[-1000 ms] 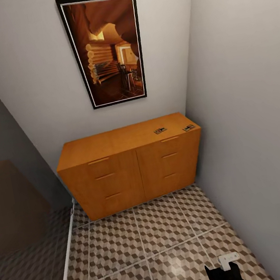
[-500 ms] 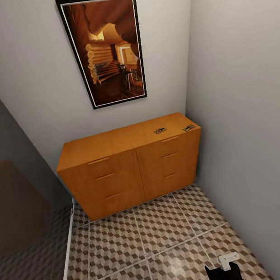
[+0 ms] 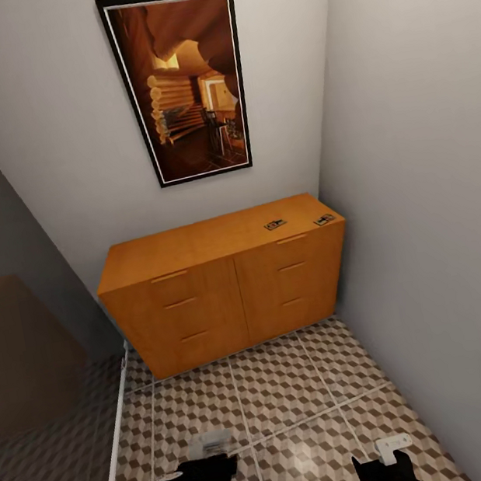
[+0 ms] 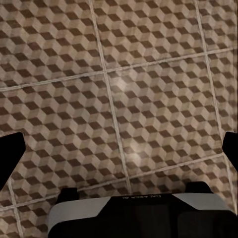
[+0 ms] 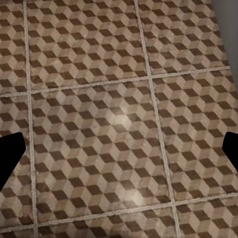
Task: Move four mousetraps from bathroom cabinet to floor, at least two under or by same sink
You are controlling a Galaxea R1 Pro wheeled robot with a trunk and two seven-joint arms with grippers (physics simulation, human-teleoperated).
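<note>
Two mousetraps (image 3: 275,225) (image 3: 324,219) sat on the cabinet (image 3: 226,290), mid-frame; left gripper (image 3: 206,458) and right gripper (image 3: 393,456) were both spread wide, empty, low over the bathroom floor (image 3: 283,391).

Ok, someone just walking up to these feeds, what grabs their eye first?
Probably the orange cabinet against the far wall, with a big dark-framed picture hanging above it. Next, two small mousetraps lying on the cabinet's top near its right end. Below that, the cube-patterned floor, with both arms low at the head view's near edge.
</note>
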